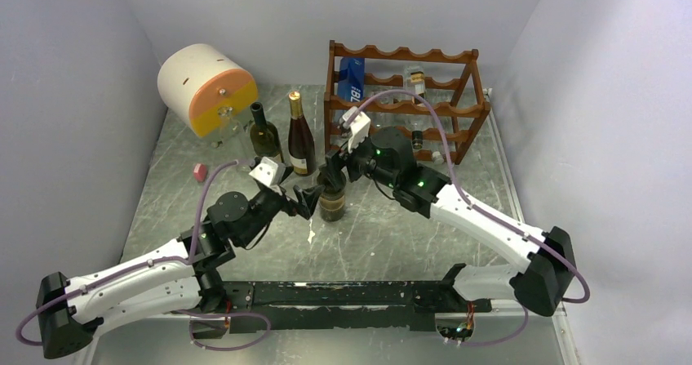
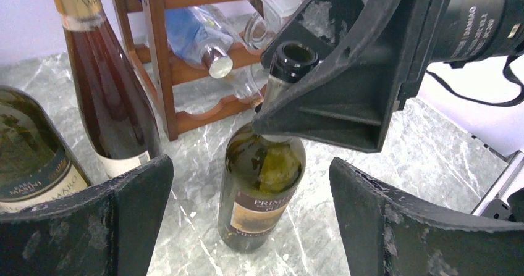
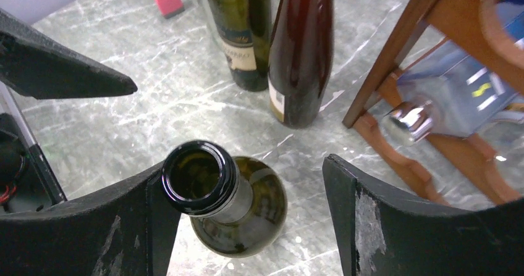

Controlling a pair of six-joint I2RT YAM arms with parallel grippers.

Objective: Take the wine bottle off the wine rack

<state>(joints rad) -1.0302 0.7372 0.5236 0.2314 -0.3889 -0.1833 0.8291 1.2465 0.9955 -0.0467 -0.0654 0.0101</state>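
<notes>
The standing wine bottle [image 2: 262, 177] bears "PRIMIT", remaining letters unreadable.

A white drum [image 1: 194, 69] with an orange face lies far left on the marbled table [image 1: 392, 238], a pink block [image 1: 199, 171] nearer (well apart). A green bottle [image 1: 263, 136] and amber bottle [image 1: 300, 143] stand side by side.

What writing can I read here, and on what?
"PRIMIT", cut off: label of open green glass bottle.
"MARINI": label of dark green bottle at left edge.
Blue box in reddish-brown wooden rack: white letters, unreadable.
Tall amber glass bottle: labels too blurred.
</notes>
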